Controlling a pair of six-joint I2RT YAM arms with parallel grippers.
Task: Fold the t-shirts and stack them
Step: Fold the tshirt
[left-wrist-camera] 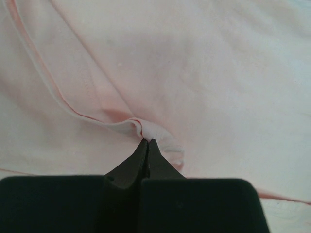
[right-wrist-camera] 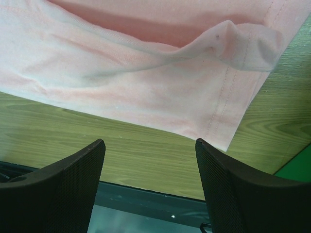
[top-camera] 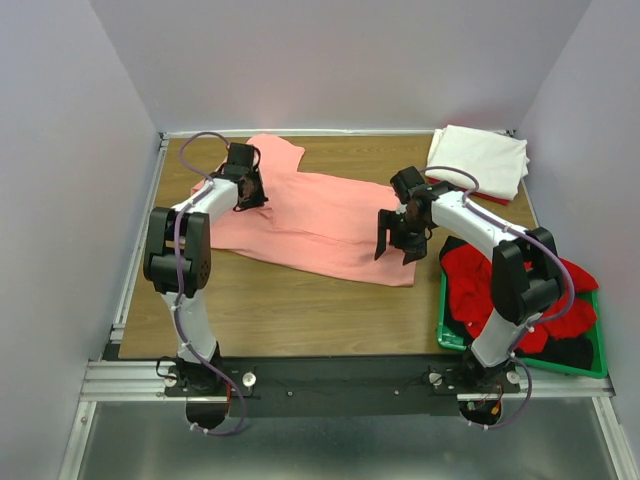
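Note:
A salmon-pink t-shirt (top-camera: 310,215) lies spread across the middle of the wooden table. My left gripper (top-camera: 246,196) is at its left part, shut on a small pinch of the pink cloth (left-wrist-camera: 146,132). My right gripper (top-camera: 396,250) hangs open and empty above the shirt's near right corner (right-wrist-camera: 214,124). A folded white t-shirt (top-camera: 480,160) lies at the back right. Bright red t-shirts (top-camera: 480,285) and a dark one (top-camera: 570,352) lie heaped in the green crate.
The green plastic crate (top-camera: 450,335) stands at the table's right near corner, its edge showing in the right wrist view (right-wrist-camera: 296,162). Bare wood table (top-camera: 300,315) lies in front of the pink shirt. A metal rail (top-camera: 340,375) runs along the near edge.

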